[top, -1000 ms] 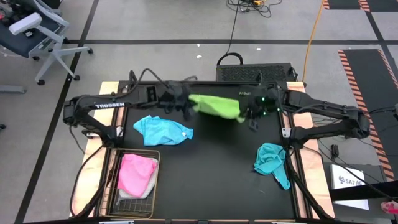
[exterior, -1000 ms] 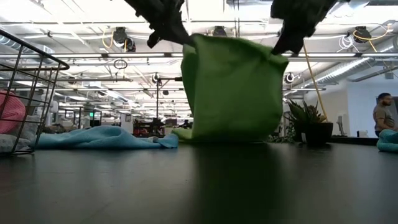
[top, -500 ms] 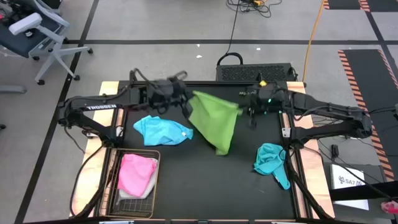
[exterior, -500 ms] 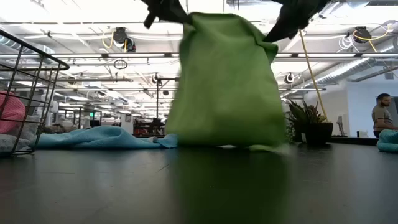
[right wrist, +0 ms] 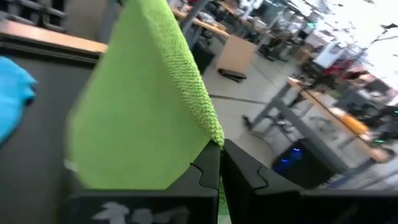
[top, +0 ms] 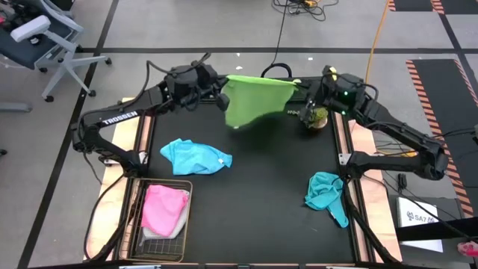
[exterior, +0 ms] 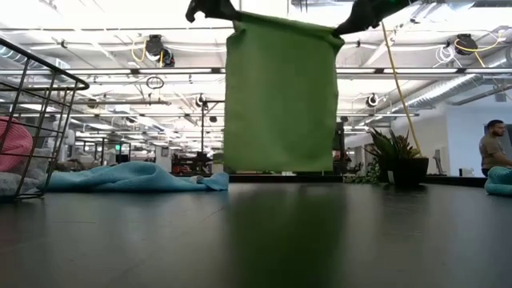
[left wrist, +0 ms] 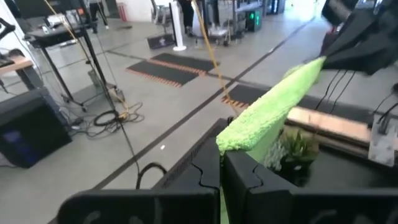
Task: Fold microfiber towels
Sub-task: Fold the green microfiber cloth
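Green towel (top: 254,101) hangs flat between my jaws, clear of the table. Left gripper (top: 222,93) and right gripper (top: 297,91) each pinch a top corner. My read: keep the top edge taut and level, then lower evenly so it lands unwrinkled.

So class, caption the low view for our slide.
Both grippers hold the lime green towel by its top corners, hanging clear above the table.

Dark table top in front, wire basket (top: 41,33) at far left, bright ceiling lights (exterior: 104,16), exposed ducts overhead.
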